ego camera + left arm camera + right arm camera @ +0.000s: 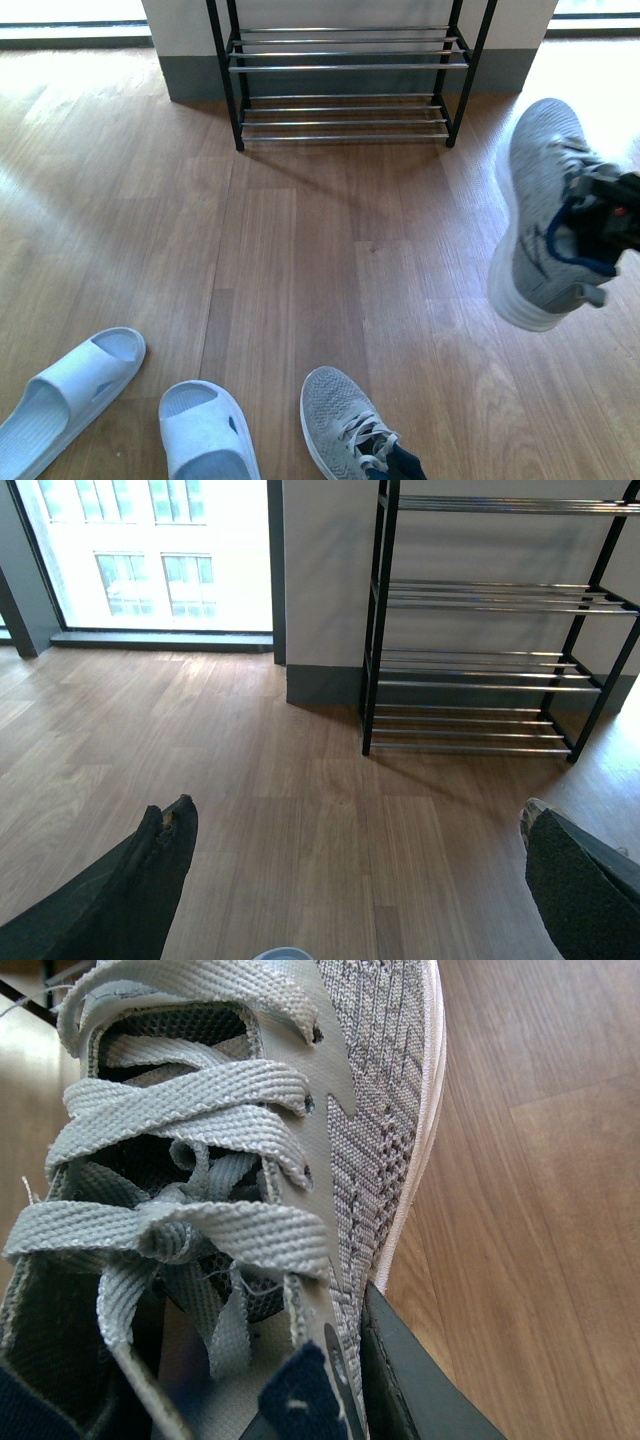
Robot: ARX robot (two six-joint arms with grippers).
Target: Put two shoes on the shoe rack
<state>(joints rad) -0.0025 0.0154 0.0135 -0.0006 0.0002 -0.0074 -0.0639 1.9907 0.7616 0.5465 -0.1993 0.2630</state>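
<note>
One grey sneaker (545, 200) hangs in the air at the right, toe up, with my right gripper (615, 225) shut on its collar. Up close, the right wrist view fills with its laces and knit side (370, 1090), a dark finger (410, 1390) pressed against the outside. The other grey sneaker (350, 425) lies on the floor at the near middle. The shoe rack (345, 70) stands against the far wall, its chrome tiers bare; the left wrist view also shows this shoe rack (480, 670). My left gripper (355, 850) is open above bare floor, holding nothing.
Two white slides (70, 395) (205, 430) lie on the floor at the near left. A wooden floor (300, 250) stretches between the shoes and the rack. A window (150, 550) is left of the rack's wall.
</note>
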